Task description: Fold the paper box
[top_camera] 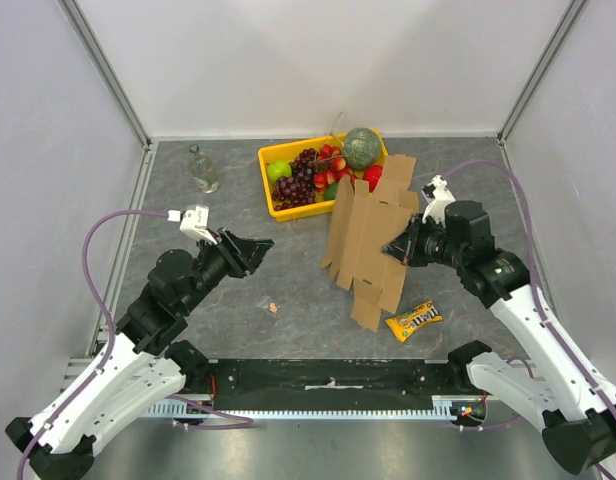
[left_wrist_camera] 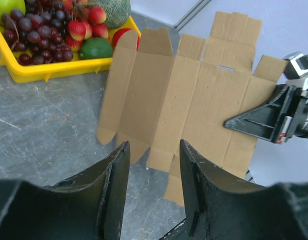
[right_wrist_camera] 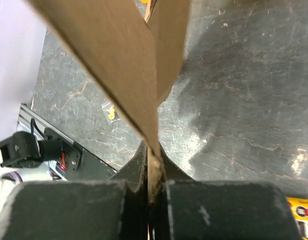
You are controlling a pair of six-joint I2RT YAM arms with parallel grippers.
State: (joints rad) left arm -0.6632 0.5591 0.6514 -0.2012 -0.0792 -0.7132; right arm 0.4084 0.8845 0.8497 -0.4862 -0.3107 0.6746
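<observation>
The paper box (top_camera: pixel 368 240) is a flat, unfolded brown cardboard sheet with flaps and tabs, held up at a tilt over the middle right of the table. My right gripper (top_camera: pixel 393 247) is shut on its right edge; in the right wrist view the cardboard (right_wrist_camera: pixel 124 55) runs down into the closed jaws (right_wrist_camera: pixel 153 150). My left gripper (top_camera: pixel 263 248) hovers to the left of the sheet, open and holding nothing. In the left wrist view the sheet (left_wrist_camera: pixel 194 100) fills the space beyond the open gripper (left_wrist_camera: pixel 154 145), and the right gripper's fingers (left_wrist_camera: pixel 259 117) clamp its right side.
A yellow tray (top_camera: pixel 271 205) of grapes, strawberries, limes and a melon stands behind the sheet. A clear bottle (top_camera: pixel 202 168) stands at the back left. A yellow candy packet (top_camera: pixel 414 320) lies near the front right, and a small scrap (top_camera: pixel 273 307) lies at centre front. White walls enclose the table.
</observation>
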